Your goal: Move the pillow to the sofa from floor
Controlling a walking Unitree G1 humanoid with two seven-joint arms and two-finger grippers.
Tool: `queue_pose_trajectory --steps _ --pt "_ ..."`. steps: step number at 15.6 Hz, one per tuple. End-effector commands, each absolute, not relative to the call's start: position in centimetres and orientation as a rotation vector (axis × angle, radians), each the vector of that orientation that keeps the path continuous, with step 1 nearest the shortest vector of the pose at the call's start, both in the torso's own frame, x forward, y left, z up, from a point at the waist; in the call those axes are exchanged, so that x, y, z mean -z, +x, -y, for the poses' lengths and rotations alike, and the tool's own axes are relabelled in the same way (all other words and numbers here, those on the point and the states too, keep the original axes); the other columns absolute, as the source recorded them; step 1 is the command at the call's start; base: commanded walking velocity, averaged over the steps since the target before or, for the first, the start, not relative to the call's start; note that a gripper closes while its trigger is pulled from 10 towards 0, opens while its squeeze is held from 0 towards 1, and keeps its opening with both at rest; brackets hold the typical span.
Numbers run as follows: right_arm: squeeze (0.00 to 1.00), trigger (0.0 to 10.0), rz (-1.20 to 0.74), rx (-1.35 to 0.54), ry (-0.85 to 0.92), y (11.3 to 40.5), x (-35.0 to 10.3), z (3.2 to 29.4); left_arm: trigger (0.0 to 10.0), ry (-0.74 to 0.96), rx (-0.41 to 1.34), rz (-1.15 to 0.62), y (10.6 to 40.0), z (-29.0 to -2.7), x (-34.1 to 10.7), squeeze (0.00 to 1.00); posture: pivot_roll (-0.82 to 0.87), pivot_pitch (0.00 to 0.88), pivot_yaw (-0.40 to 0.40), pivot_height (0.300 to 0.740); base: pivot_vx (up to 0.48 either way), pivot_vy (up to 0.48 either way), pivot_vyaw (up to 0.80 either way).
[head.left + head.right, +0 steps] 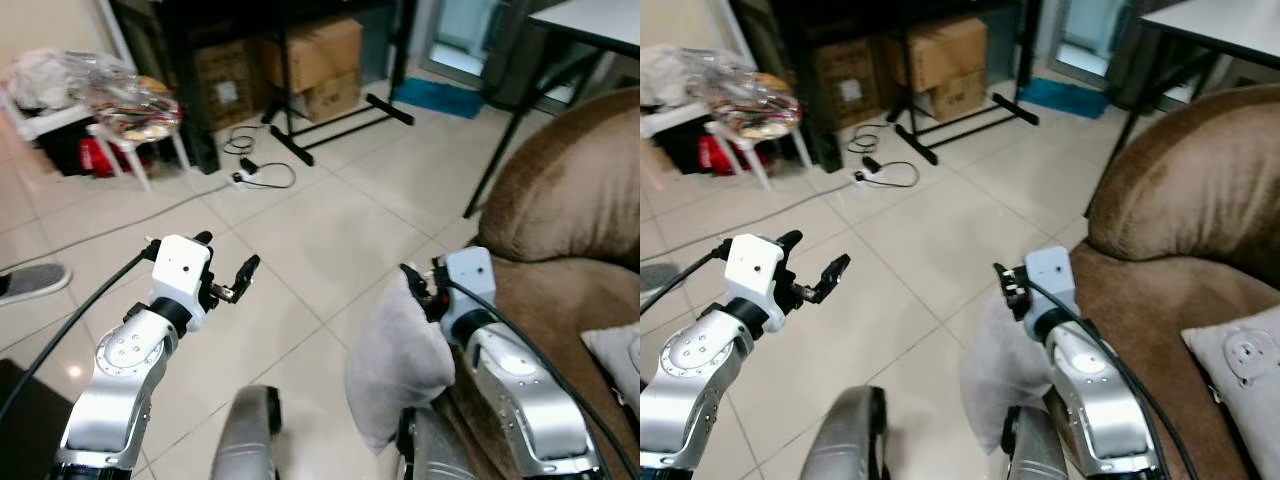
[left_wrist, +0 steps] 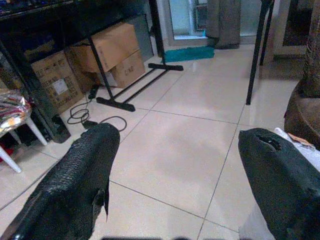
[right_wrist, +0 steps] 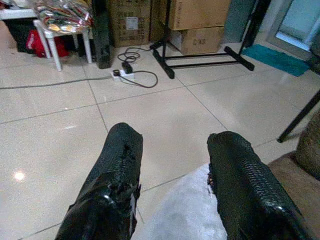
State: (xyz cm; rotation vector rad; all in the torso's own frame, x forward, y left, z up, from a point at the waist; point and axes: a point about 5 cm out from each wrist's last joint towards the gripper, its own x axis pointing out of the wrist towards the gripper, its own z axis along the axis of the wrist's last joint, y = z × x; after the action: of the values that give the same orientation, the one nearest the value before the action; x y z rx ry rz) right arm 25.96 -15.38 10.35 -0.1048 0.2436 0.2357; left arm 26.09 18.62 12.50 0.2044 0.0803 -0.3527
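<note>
**Head views: pillow on the floor beside the sofa**

Left eye view shows the right gripper (image 1: 418,285) open above the grey pillow (image 1: 395,362); the pillow stands on the tiled floor (image 1: 300,230), just beside the front edge of the brown sofa (image 1: 570,200). In the right wrist view the two black fingers (image 3: 115,170) straddle the pale fabric, with no pinch on the cloth. The left gripper (image 1: 225,268) is raised over the floor, away from the sofa, its fingers spread and empty. A second grey pillow (image 1: 1240,365) already lies on the sofa seat. Judged step: approaching, with the grasp and the lift not yet done. The next move calls for grasping the pillow, then lifting it.
</note>
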Motion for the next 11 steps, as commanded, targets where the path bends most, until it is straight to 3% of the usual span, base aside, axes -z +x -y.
queue_pose_trajectory --steps 1,3,11 --pt "0.0 10.0 -0.238 -0.235 -0.092 26.2 -10.4 15.6 10.0 0.208 0.358 -0.088 26.1 -18.6 -12.4 0.0 -0.05 0.0 0.011 0.58 0.0 0.0 0.0" --pt "0.0 10.0 -0.224 -0.246 -0.017 26.1 -10.6 15.3 10.0 0.21 0.357 -0.089 26.0 -18.6 -12.4 0.0 -0.05 0.0 0.012 0.565 0.0 0.0 0.0" --pt "0.0 10.0 -0.234 -0.281 -0.018 26.0 -10.1 14.5 10.0 0.229 0.363 -0.1 25.6 -18.8 -12.3 0.0 -0.03 0.0 0.005 0.48 0.0 0.0 0.0"
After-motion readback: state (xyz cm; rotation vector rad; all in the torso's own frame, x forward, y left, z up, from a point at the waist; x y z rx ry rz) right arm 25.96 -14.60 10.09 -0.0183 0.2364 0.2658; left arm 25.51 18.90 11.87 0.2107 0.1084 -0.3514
